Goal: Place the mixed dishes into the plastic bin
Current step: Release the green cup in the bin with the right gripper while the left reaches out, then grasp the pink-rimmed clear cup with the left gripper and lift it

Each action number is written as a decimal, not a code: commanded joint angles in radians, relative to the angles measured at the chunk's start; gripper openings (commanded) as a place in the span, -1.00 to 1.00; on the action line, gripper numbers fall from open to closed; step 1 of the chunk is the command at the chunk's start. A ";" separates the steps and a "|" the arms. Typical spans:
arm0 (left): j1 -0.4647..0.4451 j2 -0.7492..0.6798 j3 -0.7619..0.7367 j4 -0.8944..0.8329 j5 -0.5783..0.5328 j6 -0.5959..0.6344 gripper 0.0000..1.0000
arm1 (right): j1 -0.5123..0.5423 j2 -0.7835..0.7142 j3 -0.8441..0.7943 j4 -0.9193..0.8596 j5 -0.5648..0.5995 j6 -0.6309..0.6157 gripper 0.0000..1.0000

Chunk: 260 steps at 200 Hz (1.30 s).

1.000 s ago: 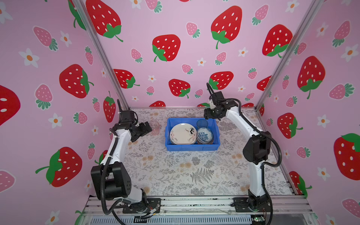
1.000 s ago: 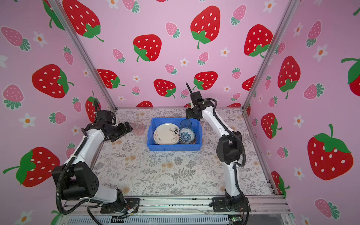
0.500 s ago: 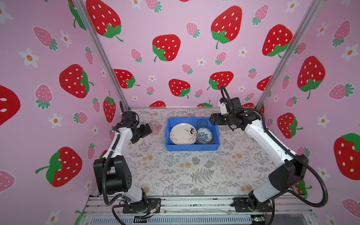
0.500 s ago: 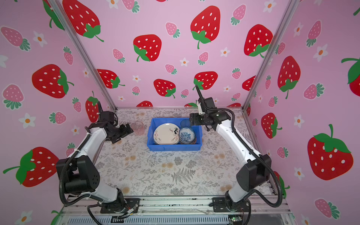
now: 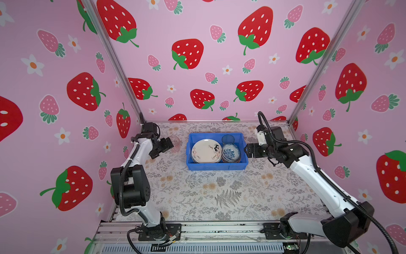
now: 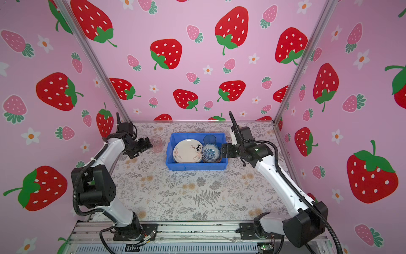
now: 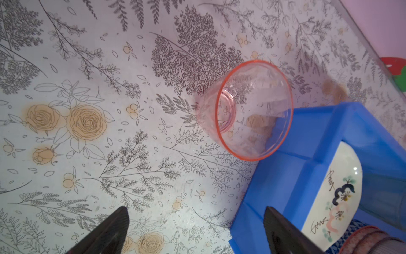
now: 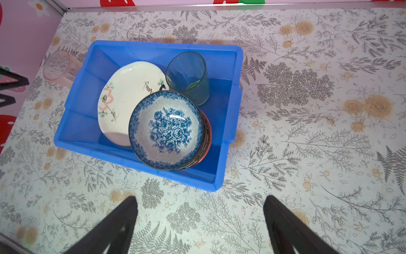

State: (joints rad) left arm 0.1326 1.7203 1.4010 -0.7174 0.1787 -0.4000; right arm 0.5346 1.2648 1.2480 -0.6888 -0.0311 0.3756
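Dial centred on the plastic bin as seen in both top views; entries run left to right.

1. Left fingers (image 5: 167, 144) (image 6: 145, 144): at 9 o'clock, outermost. Spread wide, nothing between them, tips pointing toward 3 o'clock.
2. Pink glass cup (image 5: 176, 144) (image 6: 157, 144) (image 7: 248, 110) (image 8: 59, 66): at 9 o'clock, upright on the worktop (image 5: 219, 193), outside the bin and just beside its left wall. It sits ahead of the left fingertips, not between them.
3. Plastic bin (image 5: 216, 167) (image 6: 195, 167) (image 8: 83, 136): bright blue, at the far middle of the worktop.
4. Cream floral plate (image 5: 204, 150) (image 6: 186, 151) (image 8: 123, 99): inside the bin, 9 o'clock half, face up.
5. Blue-white bowl (image 5: 230, 151) (image 6: 210, 152) (image 8: 167, 129): inside the bin at 4 o'clock. It tops a nest of bowls whose darker rims show beneath, and it overlaps the plate's edge.
6. Green glass cup (image 5: 228, 139) (image 6: 209, 139) (image 8: 189, 74): inside the bin at 1 o'clock, upright, just beside the bowls.
7. Right fingers (image 5: 249, 150) (image 6: 224, 150): at 3 o'clock, just outside the bin's right wall. Parted wide, holding nothing, tips toward 9 o'clock.
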 commanded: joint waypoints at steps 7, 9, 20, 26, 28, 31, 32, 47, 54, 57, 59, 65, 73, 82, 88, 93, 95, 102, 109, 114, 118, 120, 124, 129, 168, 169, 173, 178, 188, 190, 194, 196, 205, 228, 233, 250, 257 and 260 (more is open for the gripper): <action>-0.002 0.058 0.129 -0.044 -0.034 -0.027 0.93 | 0.004 -0.078 -0.049 0.004 0.005 0.022 0.87; -0.001 0.065 0.139 -0.047 -0.036 -0.030 0.93 | 0.004 -0.083 -0.052 0.003 0.005 0.022 0.87; -0.001 0.101 0.179 -0.061 -0.036 -0.038 0.90 | 0.004 -0.104 -0.069 -0.005 0.011 0.026 0.87; -0.001 0.119 0.197 -0.071 -0.035 -0.042 0.87 | 0.004 -0.112 -0.075 -0.010 0.019 0.027 0.87; 0.000 0.124 0.205 -0.073 -0.035 -0.044 0.87 | 0.004 -0.115 -0.076 -0.013 0.021 0.028 0.87; -0.001 0.132 0.213 -0.075 -0.035 -0.046 0.86 | 0.004 -0.119 -0.078 -0.017 0.023 0.028 0.87; -0.001 0.134 0.215 -0.076 -0.036 -0.047 0.85 | 0.004 -0.120 -0.079 -0.019 0.024 0.028 0.87; -0.001 0.169 0.243 -0.084 -0.035 -0.056 0.78 | 0.004 -0.133 -0.086 -0.033 0.033 0.029 0.87; -0.002 0.182 0.252 -0.086 -0.036 -0.057 0.75 | 0.004 -0.139 -0.088 -0.037 0.034 0.031 0.87; -0.002 0.186 0.254 -0.087 -0.058 -0.058 0.73 | 0.004 -0.142 -0.090 -0.041 0.036 0.031 0.87; -0.003 0.189 0.255 -0.087 -0.063 -0.059 0.71 | 0.004 -0.143 -0.090 -0.041 0.039 0.032 0.87; -0.005 0.198 0.258 -0.086 -0.067 -0.061 0.68 | 0.004 -0.149 -0.093 -0.044 0.043 0.034 0.87; -0.004 0.209 0.260 -0.083 -0.069 -0.063 0.63 | 0.004 -0.155 -0.098 -0.046 0.047 0.034 0.87; -0.005 0.223 0.265 -0.076 -0.063 -0.063 0.50 | 0.004 -0.159 -0.103 -0.049 0.054 0.034 0.87; -0.005 0.232 0.268 -0.075 -0.062 -0.064 0.42 | 0.004 -0.162 -0.106 -0.050 0.057 0.036 0.87; -0.005 0.241 0.273 -0.075 -0.062 -0.065 0.39 | 0.004 -0.163 -0.110 -0.051 0.059 0.036 0.87; -0.006 0.245 0.275 -0.075 -0.061 -0.066 0.39 | 0.004 -0.164 -0.111 -0.050 0.061 0.036 0.87; -0.008 0.256 0.282 -0.077 -0.062 -0.064 0.35 | 0.004 -0.167 -0.115 -0.051 0.063 0.036 0.87; -0.011 0.267 0.290 -0.078 -0.065 -0.064 0.32 | 0.004 -0.169 -0.119 -0.052 0.068 0.037 0.87; -0.013 0.274 0.293 -0.077 -0.065 -0.063 0.30 | 0.004 -0.171 -0.121 -0.053 0.072 0.037 0.87; -0.014 0.279 0.298 -0.079 -0.065 -0.064 0.29 | 0.004 -0.171 -0.123 -0.054 0.074 0.037 0.88; -0.015 0.281 0.301 -0.078 -0.066 -0.065 0.29 | 0.004 -0.171 -0.124 -0.055 0.077 0.038 0.88; -0.017 0.286 0.304 -0.076 -0.065 -0.064 0.28 | 0.004 -0.173 -0.126 -0.056 0.078 0.039 0.88; -0.020 0.293 0.310 -0.076 -0.065 -0.063 0.26 | 0.004 -0.174 -0.127 -0.058 0.080 0.039 0.88; -0.043 0.345 0.367 -0.086 -0.070 -0.065 0.06 | 0.004 -0.179 -0.133 -0.066 0.088 0.040 0.88; -0.045 0.346 0.368 -0.087 -0.069 -0.065 0.05 | 0.004 -0.179 -0.133 -0.066 0.088 0.040 0.87; -0.047 0.349 0.372 -0.087 -0.071 -0.065 0.00 | 0.004 -0.180 -0.134 -0.067 0.087 0.040 0.88; -0.052 0.354 0.376 -0.088 -0.072 -0.063 -0.05 | 0.004 -0.180 -0.135 -0.068 0.088 0.040 0.87; -0.059 0.360 0.381 -0.089 -0.077 -0.065 -0.13 | 0.004 -0.180 -0.136 -0.071 0.089 0.042 0.88; -0.060 0.361 0.381 -0.088 -0.079 -0.065 -0.14 | 0.004 -0.179 -0.136 -0.071 0.090 0.041 0.88; -0.064 0.364 0.383 -0.089 -0.081 -0.063 -0.16 | 0.004 -0.180 -0.136 -0.072 0.091 0.041 0.88; -0.065 0.364 0.383 -0.089 -0.082 -0.063 -0.17 | 0.004 -0.181 -0.137 -0.073 0.091 0.040 0.88; -0.072 0.369 0.385 -0.091 -0.088 -0.063 -0.23 | 0.004 -0.182 -0.136 -0.075 0.094 0.042 0.88; -0.083 0.377 0.386 -0.094 -0.102 -0.060 -0.45 | 0.004 -0.191 -0.136 -0.084 0.103 0.042 0.88; -0.084 0.378 0.386 -0.096 -0.102 -0.061 -0.50 | 0.004 -0.193 -0.137 -0.085 0.105 0.042 0.88; -0.087 0.380 0.386 -0.097 -0.105 -0.059 -0.68 | 0.004 -0.199 -0.140 -0.091 0.110 0.042 0.88; -0.089 0.380 0.387 -0.097 -0.105 -0.058 -0.70 | 0.004 -0.202 -0.142 -0.092 0.112 0.042 0.88; -0.090 0.381 0.388 -0.099 -0.105 -0.058 -0.70 | 0.004 -0.204 -0.144 -0.093 0.114 0.043 0.88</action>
State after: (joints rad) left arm 0.0498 2.0785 1.7477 -0.7856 0.0944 -0.4641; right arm 0.5346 1.0874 1.1206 -0.7509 0.0582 0.4168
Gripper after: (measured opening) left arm 0.164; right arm 0.940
